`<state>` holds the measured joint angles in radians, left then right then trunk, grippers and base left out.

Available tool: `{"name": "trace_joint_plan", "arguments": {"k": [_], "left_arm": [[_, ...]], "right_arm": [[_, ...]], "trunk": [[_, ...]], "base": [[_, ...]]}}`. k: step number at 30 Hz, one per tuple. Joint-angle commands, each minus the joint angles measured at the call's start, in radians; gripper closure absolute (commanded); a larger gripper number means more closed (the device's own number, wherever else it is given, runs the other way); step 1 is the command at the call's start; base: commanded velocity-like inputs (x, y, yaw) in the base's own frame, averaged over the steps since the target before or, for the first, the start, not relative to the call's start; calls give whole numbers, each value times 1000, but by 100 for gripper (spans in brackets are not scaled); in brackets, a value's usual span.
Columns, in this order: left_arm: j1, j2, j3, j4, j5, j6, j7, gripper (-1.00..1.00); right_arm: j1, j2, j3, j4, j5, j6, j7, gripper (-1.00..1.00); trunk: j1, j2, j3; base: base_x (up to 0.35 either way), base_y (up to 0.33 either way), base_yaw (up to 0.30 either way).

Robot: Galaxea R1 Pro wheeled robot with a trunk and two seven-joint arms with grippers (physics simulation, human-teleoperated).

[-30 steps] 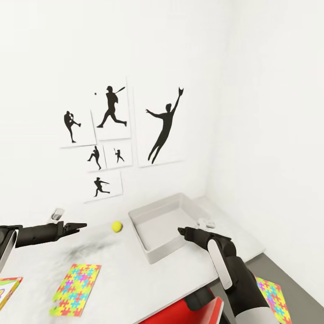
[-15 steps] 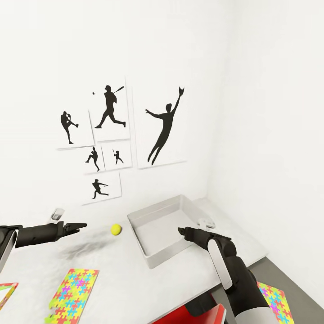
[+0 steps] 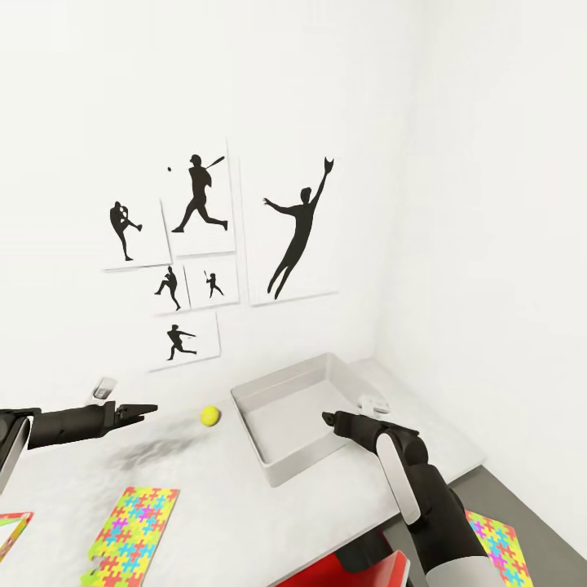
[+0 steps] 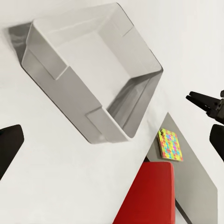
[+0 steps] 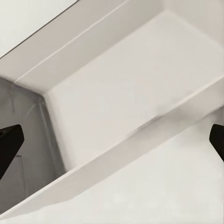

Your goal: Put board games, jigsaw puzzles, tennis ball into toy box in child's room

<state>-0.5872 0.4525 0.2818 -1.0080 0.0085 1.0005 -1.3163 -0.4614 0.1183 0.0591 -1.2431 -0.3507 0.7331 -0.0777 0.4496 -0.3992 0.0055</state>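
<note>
The grey toy box (image 3: 297,417) stands empty at the table's (image 3: 204,489) far right corner, and the tennis ball (image 3: 210,417) lies just left of it. One jigsaw puzzle (image 3: 134,526) lies flat near the table's front edge; another jigsaw puzzle (image 3: 494,534) lies lower down at the right. A board game's corner (image 3: 11,526) pokes in at the left edge. My left gripper (image 3: 149,407) hovers left of the ball, open, holding nothing (image 4: 114,135). My right gripper (image 3: 328,419) hangs open over the box's near right rim (image 5: 114,135).
A red chair (image 3: 359,571) sits under the table's front edge. A lower dark-grey side desk (image 3: 530,509) lies to the right. Small white parts of my own arms show at the back left (image 3: 103,386) and beside the box (image 3: 373,401). Black sports silhouettes (image 3: 297,232) hang on the wall.
The whole picture shifted slightly a second ago, so the camera moved. Both grippers keep their places and stay open. Nothing on the table has moved.
</note>
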Motion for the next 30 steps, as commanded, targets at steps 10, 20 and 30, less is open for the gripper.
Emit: {"name": "trace_joint_plan", "arguments": {"k": [10, 20, 30], "left_arm": [[0, 0, 0, 0, 0, 10, -2, -100], [0, 0, -1, 0, -1, 10, 2, -100], [0, -19, 0, 0, -2, -21, 7, -100]], "right_arm": [[0, -1, -1, -1, -10, 2, -7, -100], [0, -2, -1, 1, -11, 2, -8, -100], [0, 2, -1, -28, -15, 11, -10, -100]], "trunk": [[0, -1, 0], [0, -1, 0], [0, -1, 0]], "base": [[0, 0, 0], [0, 0, 0], [0, 0, 0]]}}
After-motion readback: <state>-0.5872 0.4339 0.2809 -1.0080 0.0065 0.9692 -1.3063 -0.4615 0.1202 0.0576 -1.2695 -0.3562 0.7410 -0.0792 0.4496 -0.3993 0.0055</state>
